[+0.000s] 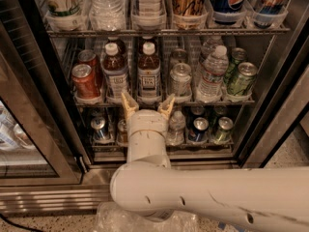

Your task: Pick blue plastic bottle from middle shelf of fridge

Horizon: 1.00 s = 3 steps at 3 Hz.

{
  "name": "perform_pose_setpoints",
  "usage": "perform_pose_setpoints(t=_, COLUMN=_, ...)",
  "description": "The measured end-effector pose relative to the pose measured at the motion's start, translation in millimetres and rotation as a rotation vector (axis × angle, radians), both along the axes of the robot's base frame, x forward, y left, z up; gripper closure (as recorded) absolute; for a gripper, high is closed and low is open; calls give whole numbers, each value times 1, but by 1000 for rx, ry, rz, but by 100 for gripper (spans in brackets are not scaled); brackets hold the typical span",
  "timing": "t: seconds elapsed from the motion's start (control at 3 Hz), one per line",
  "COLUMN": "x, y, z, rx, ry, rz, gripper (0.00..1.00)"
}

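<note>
Hovering wide open and empty, gripper (147, 107) sits just below the middle shelf (212, 102) edge. Brown plastic bottle (148, 75) stands upright straight beyond it, centred between the fingers, with twin brown bottle (116, 74) left.

Pale speckled floor (38, 224), dimly lit

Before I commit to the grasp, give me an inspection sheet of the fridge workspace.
Surface: middle shelf, wire rack holding cans and bottles.
Job's things: brown plastic bottle upright, front row, capped, untouched.
Clutter: twin brown bottle on its left, silver can on its right, both close.
Grippers: gripper open, empty, at the shelf edge below the bottle.
Cables: possible dark cord on floor, lower left.
Surroundings: fridge, glass door swung open left.
</note>
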<state>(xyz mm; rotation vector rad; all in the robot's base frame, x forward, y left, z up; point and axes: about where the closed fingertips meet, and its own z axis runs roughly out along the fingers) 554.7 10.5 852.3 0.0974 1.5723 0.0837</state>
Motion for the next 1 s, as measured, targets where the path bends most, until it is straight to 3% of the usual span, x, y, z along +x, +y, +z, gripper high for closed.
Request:
perform_pose_setpoints(t=0.33, x=3, y=-11, z=-1, rx=-39, ry=-6, rz=-32, gripper=23)
perform_pose_setpoints(t=1.0, x=17, y=-14, z=-7, rx=-116, ry=-1, rz=5, gripper=24)
